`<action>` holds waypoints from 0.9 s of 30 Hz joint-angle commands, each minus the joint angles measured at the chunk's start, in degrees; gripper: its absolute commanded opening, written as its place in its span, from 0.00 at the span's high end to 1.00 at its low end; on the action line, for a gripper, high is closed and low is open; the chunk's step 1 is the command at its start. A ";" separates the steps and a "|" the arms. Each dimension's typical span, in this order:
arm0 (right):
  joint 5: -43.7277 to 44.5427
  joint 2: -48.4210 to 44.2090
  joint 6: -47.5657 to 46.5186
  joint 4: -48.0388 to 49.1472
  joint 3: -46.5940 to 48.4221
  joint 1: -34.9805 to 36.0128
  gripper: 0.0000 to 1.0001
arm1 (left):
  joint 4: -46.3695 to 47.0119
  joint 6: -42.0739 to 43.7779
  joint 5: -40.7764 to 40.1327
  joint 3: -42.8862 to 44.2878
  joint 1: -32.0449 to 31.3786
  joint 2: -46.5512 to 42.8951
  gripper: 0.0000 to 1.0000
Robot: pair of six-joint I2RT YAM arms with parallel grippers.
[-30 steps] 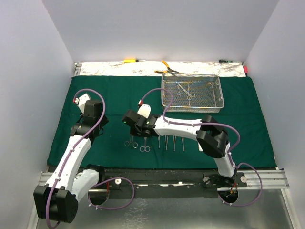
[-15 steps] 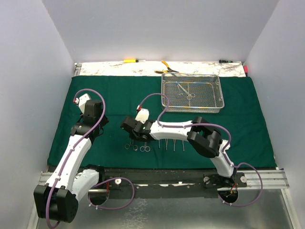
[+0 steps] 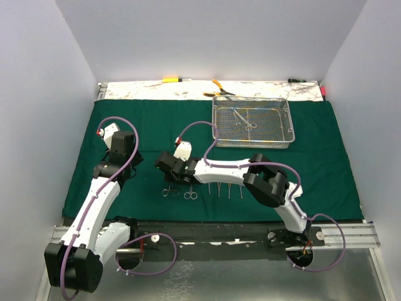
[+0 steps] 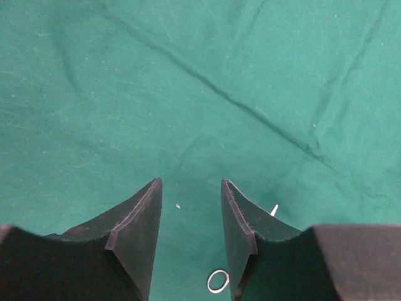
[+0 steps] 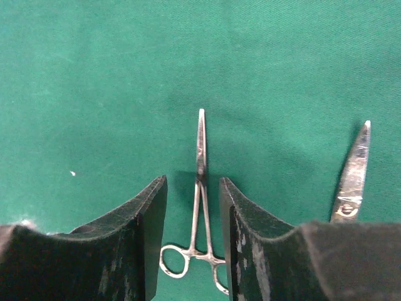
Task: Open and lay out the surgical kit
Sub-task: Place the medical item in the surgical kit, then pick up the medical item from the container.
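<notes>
lying flat on the green cloth point(image 5: 94, 75), the clamp point(image 5: 201, 157) runs lengthwise between the spread fingers of the right hand point(image 5: 192, 179), tips pointing away; left hand point(image 4: 191, 183) spread, empty, farther off

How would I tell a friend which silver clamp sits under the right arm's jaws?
Start at the big dark green cloth and find the row of silver tools along its near edge. The clamp is the leftmost of that row, its finger rings toward the near edge. It alone lies between the right arm's open jaws.
</notes>
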 commanded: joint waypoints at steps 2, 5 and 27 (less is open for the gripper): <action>3.50 -5.30 -1.30 -4.12 -1.20 0.23 0.55 | -0.60 0.19 1.73 -0.38 0.42 0.41 0.55; 6.11 -10.33 -5.99 -4.33 -2.01 0.15 0.54 | -0.60 0.16 1.95 -0.41 0.38 0.53 0.55; -7.28 -18.13 -54.85 -9.03 2.06 -38.72 0.51 | 0.95 1.47 4.39 -0.84 0.42 -2.36 0.54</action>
